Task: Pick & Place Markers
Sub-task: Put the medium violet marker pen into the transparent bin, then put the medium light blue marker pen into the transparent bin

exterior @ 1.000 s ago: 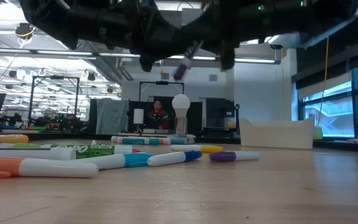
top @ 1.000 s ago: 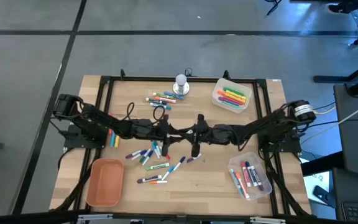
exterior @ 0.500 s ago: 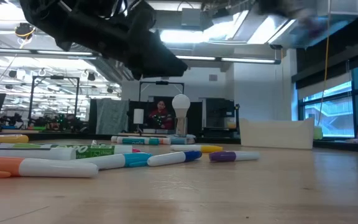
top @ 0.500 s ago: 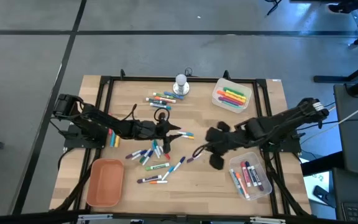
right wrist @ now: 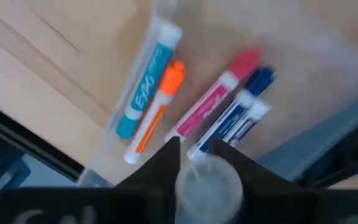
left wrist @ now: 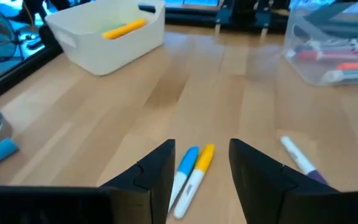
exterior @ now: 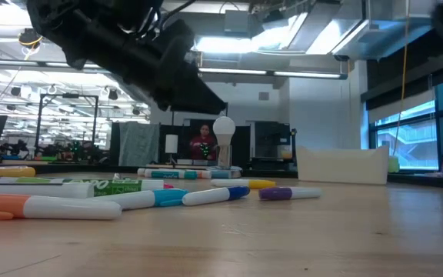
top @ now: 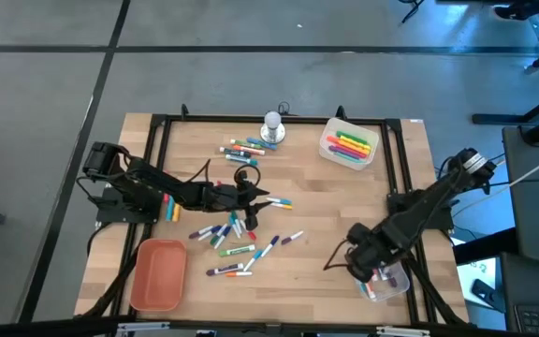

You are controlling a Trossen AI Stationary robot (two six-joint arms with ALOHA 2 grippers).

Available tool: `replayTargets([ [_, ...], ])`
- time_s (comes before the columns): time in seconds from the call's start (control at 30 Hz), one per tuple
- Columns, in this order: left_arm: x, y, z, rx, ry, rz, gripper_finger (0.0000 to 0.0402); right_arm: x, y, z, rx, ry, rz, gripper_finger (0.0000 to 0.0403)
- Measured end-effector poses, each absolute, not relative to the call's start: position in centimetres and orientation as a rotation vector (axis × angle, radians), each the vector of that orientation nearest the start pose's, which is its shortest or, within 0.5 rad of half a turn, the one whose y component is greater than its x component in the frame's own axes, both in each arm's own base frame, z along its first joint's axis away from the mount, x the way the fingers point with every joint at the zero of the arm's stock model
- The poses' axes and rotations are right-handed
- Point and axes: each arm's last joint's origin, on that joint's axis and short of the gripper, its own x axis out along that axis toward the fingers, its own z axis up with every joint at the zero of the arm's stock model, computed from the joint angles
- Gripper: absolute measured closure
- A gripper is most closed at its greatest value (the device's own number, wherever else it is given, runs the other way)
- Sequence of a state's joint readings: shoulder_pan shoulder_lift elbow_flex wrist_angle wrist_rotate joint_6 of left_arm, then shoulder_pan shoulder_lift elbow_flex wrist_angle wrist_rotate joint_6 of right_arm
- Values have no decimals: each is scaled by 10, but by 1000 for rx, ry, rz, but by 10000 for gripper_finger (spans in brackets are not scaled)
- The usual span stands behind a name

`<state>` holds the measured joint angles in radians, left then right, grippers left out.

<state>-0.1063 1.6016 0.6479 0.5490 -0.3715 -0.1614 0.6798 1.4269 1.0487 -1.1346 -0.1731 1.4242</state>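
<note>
While right gripper hangs above clear bin, fingers clamping marker: releases only once centred over bin.

Left gripper spread, empty, near bin's far side.

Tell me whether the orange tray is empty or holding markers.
Empty: the high view shows the orange tray with a bare inside, and the nearest markers lie on the table beside it.

right hand: grip blurred | clear bin: markers mostly hidden

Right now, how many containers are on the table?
3: a white bin at the far right, a clear bin at the near right under the right hand, and an orange tray at the near left. None seems hidden.
</note>
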Motion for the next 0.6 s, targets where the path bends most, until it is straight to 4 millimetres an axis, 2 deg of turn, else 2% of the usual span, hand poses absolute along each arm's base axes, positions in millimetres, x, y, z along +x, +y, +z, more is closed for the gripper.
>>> replayTargets([
  [0.13,305,-17,164,-53,384,310,253,173,156,209,732,1664,-467,284],
  [0.27,305,-9,164,-49,386,334,253,170,154,204,700,1680,-476,269],
  [0.33,305,-3,164,-26,394,346,254,172,155,210,666,1654,-450,264],
  [0.47,300,18,153,11,530,373,260,184,164,239,596,1496,-339,261],
  [0.6,287,60,142,-25,668,503,265,197,170,273,380,1223,-224,263],
])
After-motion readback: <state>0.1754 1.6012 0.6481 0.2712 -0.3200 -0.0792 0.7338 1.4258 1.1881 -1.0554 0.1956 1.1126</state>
